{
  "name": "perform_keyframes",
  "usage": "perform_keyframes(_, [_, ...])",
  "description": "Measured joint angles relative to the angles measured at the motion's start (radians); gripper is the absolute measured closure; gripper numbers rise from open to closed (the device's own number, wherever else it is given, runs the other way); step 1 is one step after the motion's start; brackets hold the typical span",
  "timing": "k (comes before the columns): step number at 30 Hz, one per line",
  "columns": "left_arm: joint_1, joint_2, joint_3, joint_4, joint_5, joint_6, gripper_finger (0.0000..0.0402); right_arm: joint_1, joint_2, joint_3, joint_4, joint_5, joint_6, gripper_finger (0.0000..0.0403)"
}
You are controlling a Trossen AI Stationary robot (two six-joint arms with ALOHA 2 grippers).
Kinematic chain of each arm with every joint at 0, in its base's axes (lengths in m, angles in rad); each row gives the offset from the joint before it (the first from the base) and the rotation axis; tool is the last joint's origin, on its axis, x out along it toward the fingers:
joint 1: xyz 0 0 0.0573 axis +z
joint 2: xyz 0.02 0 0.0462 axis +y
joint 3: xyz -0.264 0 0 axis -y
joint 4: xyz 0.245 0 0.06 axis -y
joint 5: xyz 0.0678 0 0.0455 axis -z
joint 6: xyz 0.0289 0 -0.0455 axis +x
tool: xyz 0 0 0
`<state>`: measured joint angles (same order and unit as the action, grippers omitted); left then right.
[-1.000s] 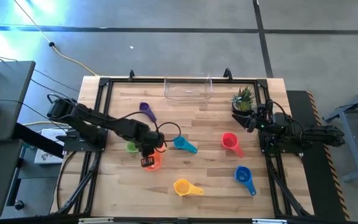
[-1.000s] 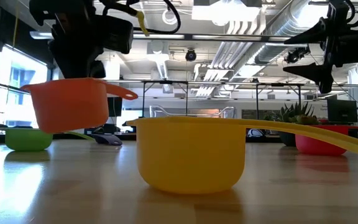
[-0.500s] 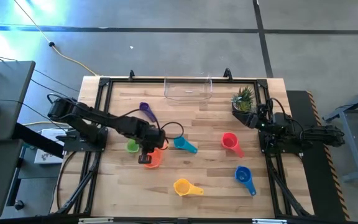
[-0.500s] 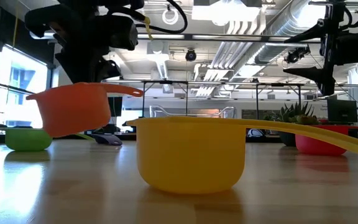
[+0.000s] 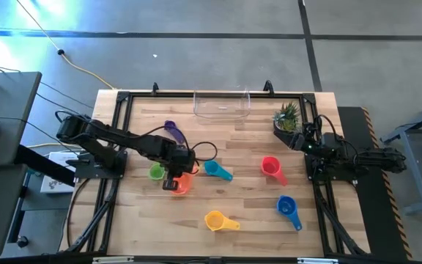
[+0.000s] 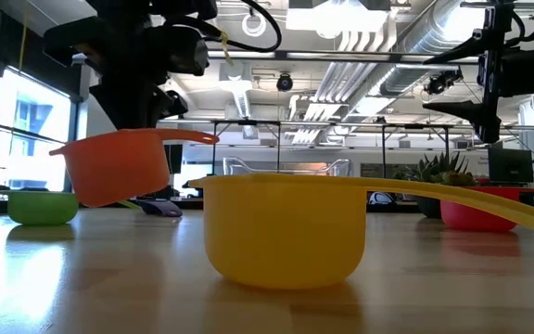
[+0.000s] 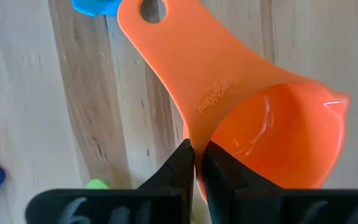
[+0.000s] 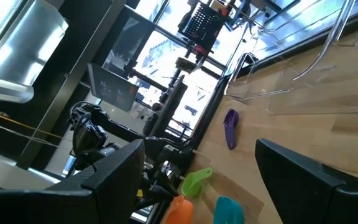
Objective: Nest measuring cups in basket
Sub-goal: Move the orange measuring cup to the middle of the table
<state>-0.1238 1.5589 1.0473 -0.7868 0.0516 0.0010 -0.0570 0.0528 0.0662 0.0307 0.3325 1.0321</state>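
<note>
The left pincer (image 5: 173,181), left of the desk's (image 5: 233,139) centre, was clamped shut on the rim of the orange cup (image 5: 181,184), which hung tilted and clear of the wood in the low view, with the green cup (image 5: 155,173) just beside it at 9 o'clock and the teal cup (image 5: 217,171) near at 2 o'clock. The right pincer (image 5: 297,141) waited with fingers spread wide and empty at the desk's 3 o'clock edge, beside the plant (image 5: 286,115). The basket (image 5: 222,105) stood at 12 o'clock; the purple cup (image 5: 172,130), red cup (image 5: 271,167), blue cup (image 5: 287,208) and yellow cup (image 5: 217,220) lay apart on the wood.
</note>
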Motion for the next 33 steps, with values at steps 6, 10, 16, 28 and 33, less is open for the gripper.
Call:
perform_keyframes(6, [-0.001, 0.001, 0.0, 0.002, -0.018, 0.003, 0.0387, 0.0, 0.0, 0.0, -0.012, 0.0, 0.0, 0.0105])
perform_keyframes(10, [-0.001, 0.007, 0.0, 0.005, -0.021, -0.013, 0.0387, 0.0, 0.0, 0.0, -0.026, 0.0, -0.001, 0.0105])
perform_keyframes(16, [-0.001, 0.007, 0.0, 0.009, -0.022, -0.029, 0.0387, 0.0, 0.0, 0.0, -0.042, -0.001, 0.0, 0.0105])
perform_keyframes(28, [-0.011, 0.108, 0.002, 0.031, -0.002, -0.034, 0.0387, 0.0, 0.01, 0.0, -0.05, -0.003, 0.018, 0.0105])
perform_keyframes(33, [-0.011, 0.116, 0.002, 0.039, 0.018, -0.026, 0.0386, 0.0, 0.014, 0.0, -0.053, -0.003, 0.031, 0.0105])
